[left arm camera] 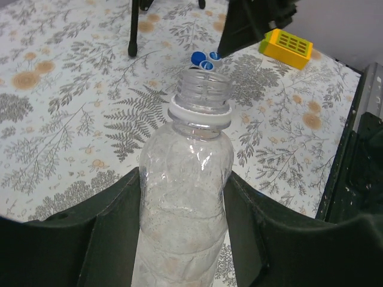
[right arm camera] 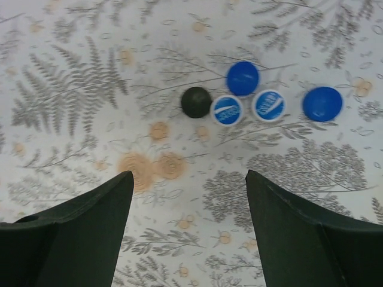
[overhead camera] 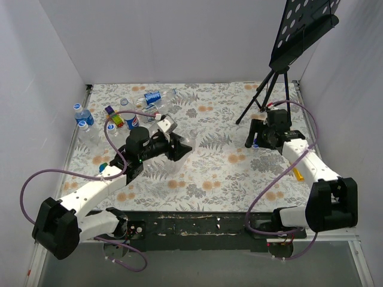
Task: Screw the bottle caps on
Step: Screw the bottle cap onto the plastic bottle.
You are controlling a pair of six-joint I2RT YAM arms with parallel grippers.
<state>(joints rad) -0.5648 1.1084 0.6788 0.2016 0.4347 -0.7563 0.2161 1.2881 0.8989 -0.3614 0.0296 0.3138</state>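
Fern-print counter (overhead camera: 215, 173) carries a black tripod stand (overhead camera: 263, 98) at the far right and a huddle of spare bottles (overhead camera: 143, 101) at the far left. Near the middle, the left hand (left arm camera: 179, 224) is clenched around a clear, unlabelled bottle (left arm camera: 185, 179), its neck open above a white ring. A yellow block (left arm camera: 286, 46) lies by the right arm. The right hand (right arm camera: 188, 227) hangs released over four blue bottle caps (right arm camera: 242, 78) lying together on the counter, a small black knob (right arm camera: 195, 101) just beside them.
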